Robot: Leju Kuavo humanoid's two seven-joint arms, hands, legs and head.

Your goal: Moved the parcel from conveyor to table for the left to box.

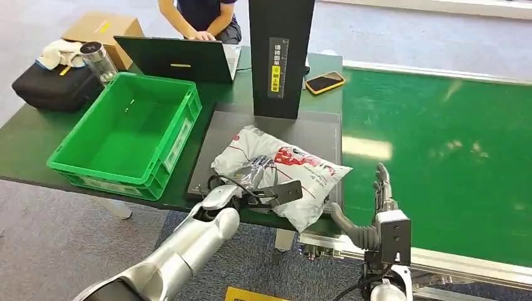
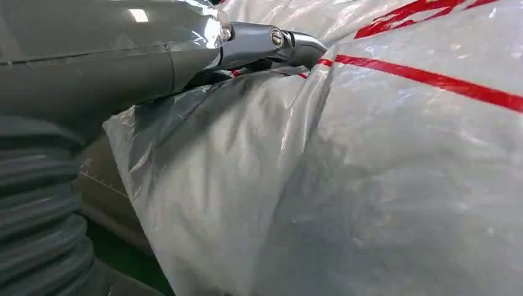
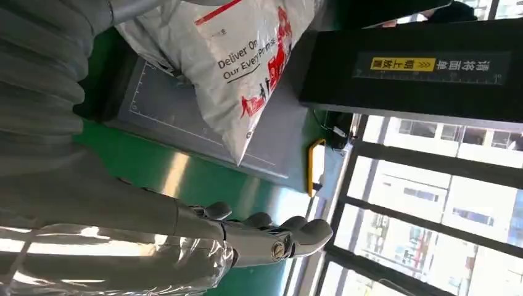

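Our parcel (image 1: pixel 282 172) is off the belt and lies at the desk's front edge. Our left hand (image 1: pixel 254 175) grips it. Our right hand (image 1: pixel 381 188) is empty, fingers straight. The green box (image 1: pixel 128 135) waits.

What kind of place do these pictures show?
Probably a parcel-sorting test station in a lab or warehouse: a green conveyor belt, a white courier parcel on a dark scale platform, and an empty green crate on the table.

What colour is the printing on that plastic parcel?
Red and dark lettering on the white-grey parcel, clearest in the right wrist view.
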